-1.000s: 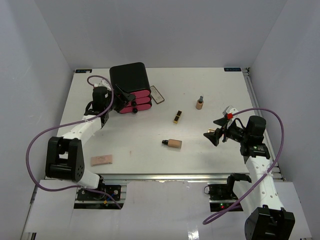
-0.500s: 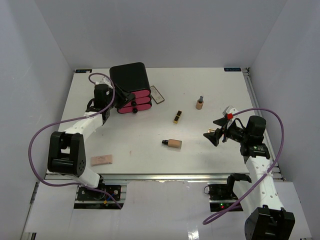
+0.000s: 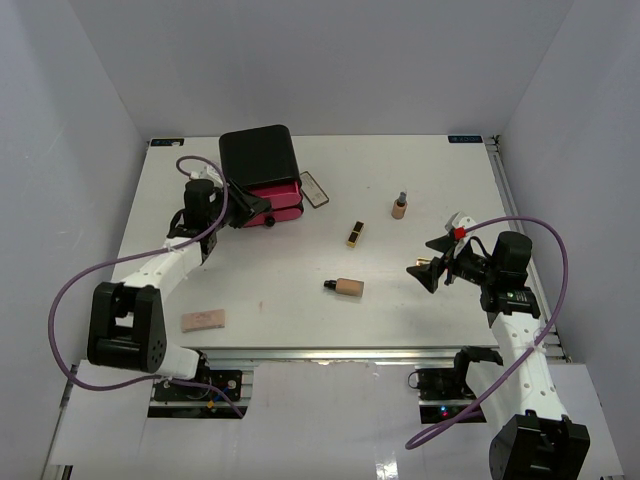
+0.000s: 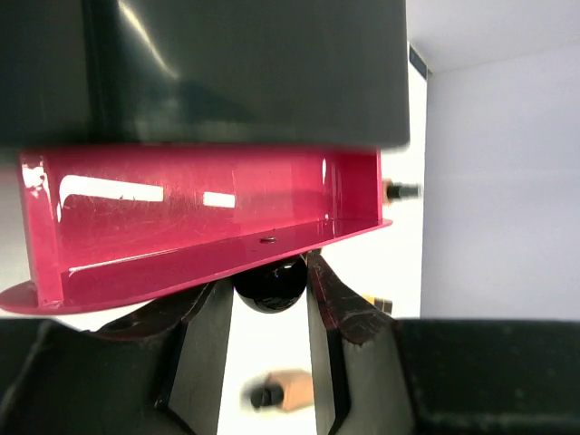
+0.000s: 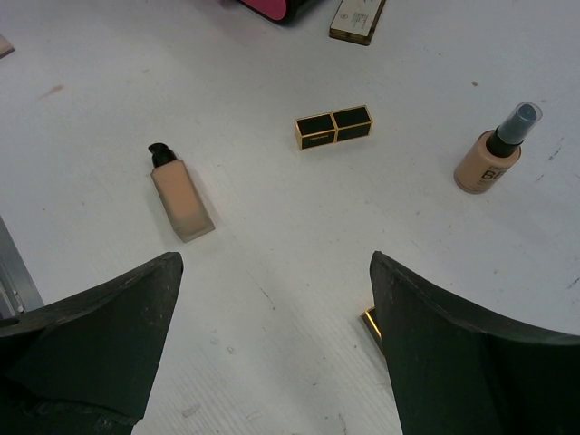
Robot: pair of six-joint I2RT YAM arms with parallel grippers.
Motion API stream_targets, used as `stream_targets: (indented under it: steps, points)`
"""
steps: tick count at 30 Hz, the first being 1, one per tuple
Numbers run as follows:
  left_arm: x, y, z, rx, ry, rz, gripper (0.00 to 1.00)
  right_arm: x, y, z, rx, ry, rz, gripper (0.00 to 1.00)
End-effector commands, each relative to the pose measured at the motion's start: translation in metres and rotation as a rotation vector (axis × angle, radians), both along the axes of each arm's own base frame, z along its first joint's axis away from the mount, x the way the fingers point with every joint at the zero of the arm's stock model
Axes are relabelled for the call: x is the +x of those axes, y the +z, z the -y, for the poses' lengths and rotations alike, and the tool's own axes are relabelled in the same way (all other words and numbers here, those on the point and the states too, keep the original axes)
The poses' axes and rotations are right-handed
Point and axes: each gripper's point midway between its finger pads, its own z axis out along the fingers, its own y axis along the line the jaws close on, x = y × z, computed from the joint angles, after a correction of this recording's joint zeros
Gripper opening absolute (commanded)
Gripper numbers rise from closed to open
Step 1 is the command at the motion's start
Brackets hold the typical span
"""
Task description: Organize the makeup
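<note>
Makeup on the white table is counted thus: two foundation bottles, the lying beige bottle and the upright beige bottle, both dark-capped; two lipsticks, the gold-and-black lipstick tube in the open and a second tube seen only as a gold corner by the right finger; one flat rectangular compact; one beige-pink pad. Dark lettering on the upright bottle cannot be read. The right gripper is held spread wide, with the lying bottle just ahead of it. The left gripper is pinched on the black round knob of a pink drawer in the black box, well apart from the makeup.
</note>
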Motion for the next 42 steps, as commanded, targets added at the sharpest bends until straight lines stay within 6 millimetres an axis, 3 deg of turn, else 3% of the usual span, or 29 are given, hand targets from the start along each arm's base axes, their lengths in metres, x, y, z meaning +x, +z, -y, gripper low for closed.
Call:
stream_targets:
  steps: [1,7,12,15,17,21,27,36,41,42]
  points:
    - [-0.042,0.018,0.009,-0.039,-0.078,0.038,0.15,-0.001,0.015,-0.004,0.002,0.035,0.046,0.90]
    - [-0.070,0.014,0.008,-0.055,-0.092,0.031,0.15,-0.002,0.014,-0.005,0.004,0.042,0.045,0.90]
    - [-0.077,0.014,0.006,-0.055,-0.083,0.035,0.18,-0.002,0.012,-0.005,0.004,0.045,0.041,0.90]
    - [-0.075,0.011,0.006,-0.050,-0.087,0.027,0.31,-0.002,0.011,-0.005,0.004,0.048,0.039,0.90]
    - [-0.073,0.011,0.007,-0.050,-0.087,0.025,0.52,-0.002,0.010,-0.005,0.003,0.048,0.040,0.90]
    - [-0.073,0.012,0.009,-0.047,-0.109,0.032,0.77,-0.004,0.009,-0.006,0.002,0.059,0.042,0.90]
    - [-0.084,0.015,0.011,-0.037,-0.145,0.046,0.93,-0.013,0.008,-0.012,0.002,0.134,0.058,0.90]
    - [-0.110,0.043,0.006,0.060,-0.209,0.165,0.98,-0.034,0.009,-0.024,0.011,0.273,0.091,0.91]
    - [-0.124,0.069,-0.005,0.142,-0.193,0.281,0.98,-0.030,-0.009,-0.030,-0.070,0.312,0.061,0.91]
    - [-0.126,0.070,-0.005,0.143,-0.198,0.289,0.98,-0.035,-0.011,-0.041,-0.106,0.366,0.050,0.91]
